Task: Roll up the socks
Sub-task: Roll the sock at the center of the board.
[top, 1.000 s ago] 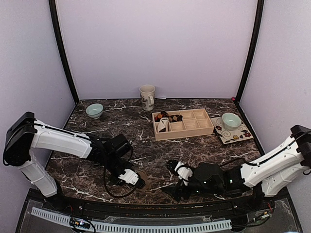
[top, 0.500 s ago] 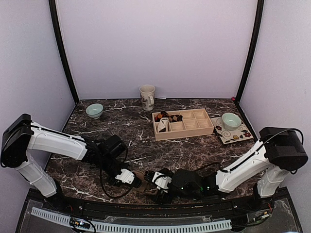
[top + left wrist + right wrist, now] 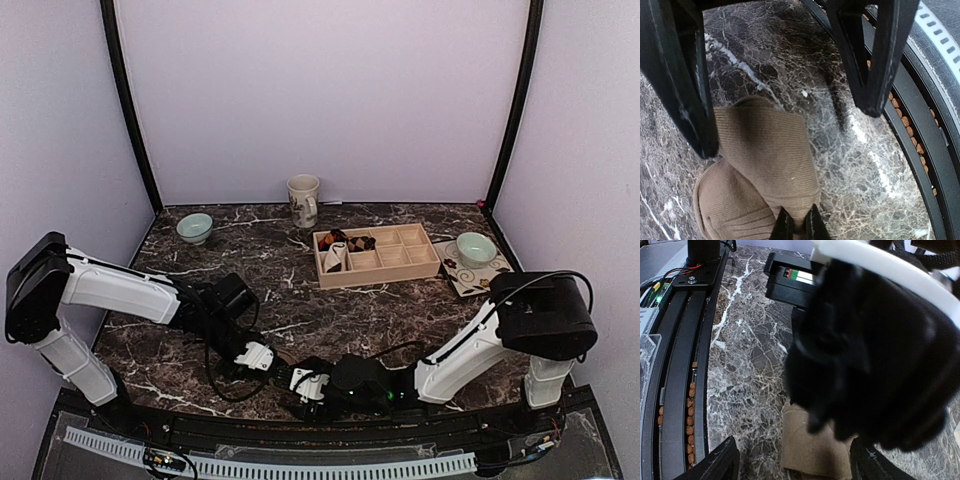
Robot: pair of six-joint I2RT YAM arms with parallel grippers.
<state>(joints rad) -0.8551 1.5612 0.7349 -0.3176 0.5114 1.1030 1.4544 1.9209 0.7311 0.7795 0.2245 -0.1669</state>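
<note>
The tan sock (image 3: 765, 150) lies folded on the marble near the table's front edge, also seen as the sock (image 3: 812, 447) in the right wrist view. My left gripper (image 3: 797, 227) is shut on the top fold of this sock. My right gripper (image 3: 795, 465) is open, its fingers (image 3: 875, 55) straddling the sock from the opposite side without touching it. From above, the left gripper (image 3: 266, 360) and right gripper (image 3: 303, 381) nearly meet over the sock. A dark checked sock bundle (image 3: 361, 241) sits in the wooden tray (image 3: 400, 268).
The black front rail (image 3: 920, 130) runs just beside the sock. At the back stand a mug (image 3: 303, 200), a green bowl (image 3: 194, 227), and a second bowl (image 3: 475, 248) on a patterned plate. The tray also holds a white striped roll (image 3: 335, 256).
The right arm has swept left along the front edge until its open gripper reached the sock. The left gripper stayed shut on the sock and hardly moved.
</note>
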